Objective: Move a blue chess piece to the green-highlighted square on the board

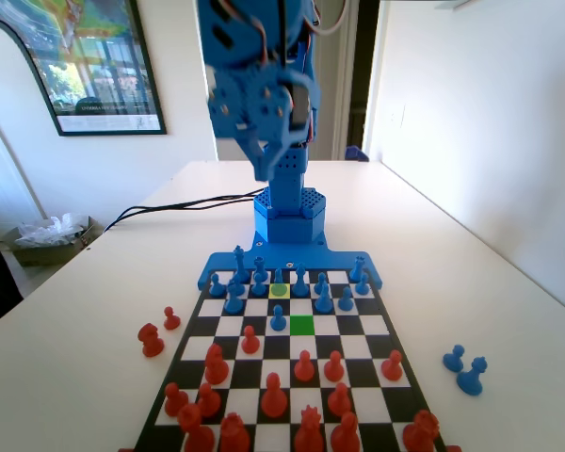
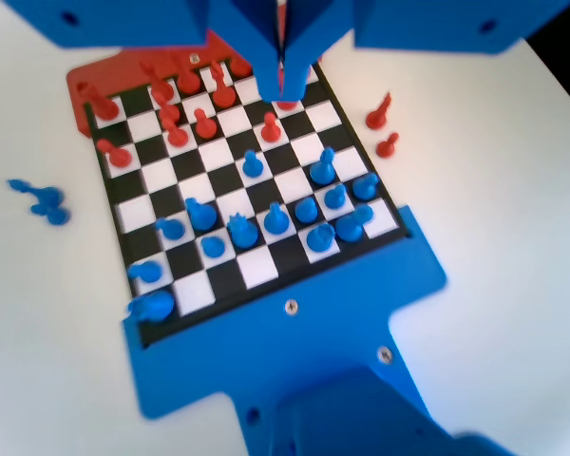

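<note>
The board (image 1: 369,325) lies on a white table, with blue pieces at its far end and red ones near the camera. The green-highlighted square (image 1: 302,325) is bare. A small blue chess piece (image 1: 278,319) stands on the square just left of it; in the wrist view the same piece (image 2: 253,163) stands alone ahead of the blue rows. A paler yellow-green square (image 1: 279,291) lies two rows further back. My gripper (image 1: 265,171) hangs high above the board's far end, with its jaws together and nothing between them. In the wrist view the gripper (image 2: 285,90) points over the red side of the board (image 2: 258,269).
Two blue pieces (image 1: 462,367) stand off the board on the table at the right of the fixed view, and two red ones (image 1: 156,334) at the left. Black cables (image 1: 179,204) run across the table behind the arm's base (image 1: 289,221).
</note>
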Motion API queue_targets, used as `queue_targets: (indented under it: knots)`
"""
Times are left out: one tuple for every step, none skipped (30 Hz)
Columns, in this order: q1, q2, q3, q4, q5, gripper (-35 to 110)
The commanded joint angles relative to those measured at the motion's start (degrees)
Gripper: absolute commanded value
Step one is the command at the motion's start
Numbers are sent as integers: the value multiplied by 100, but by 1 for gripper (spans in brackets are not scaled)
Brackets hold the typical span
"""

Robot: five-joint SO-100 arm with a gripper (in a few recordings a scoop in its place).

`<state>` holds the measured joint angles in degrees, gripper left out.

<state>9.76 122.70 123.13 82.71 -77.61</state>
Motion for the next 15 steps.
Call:
queue_targets:
  knots:
    - [79,97,114,-325,-53,4]
    - [62,97,193,-457,-44,4]
    - [53,97,264,-562,-44,4]
    - [35,97,325,-650,-44,4]
    - [26,97,396,-756,-44,4]
    - [18,97,483,-826,-62,5]
    - [18,97,527,-870,-79,5]
    - [35,97,562,-896,-88,5]
    - [53,97,615,-958,-105,5]
    - [97,88,694,-1037,-132,5]
    - [132,53,756,-1090,-185,5]
    - [193,26,870,-1204,-255,5]
    - [220,18,967,-1283,-308,6]
    - [237,18,1072,-1371,-360,6]
    - [237,0,1160,-1468,-387,6]
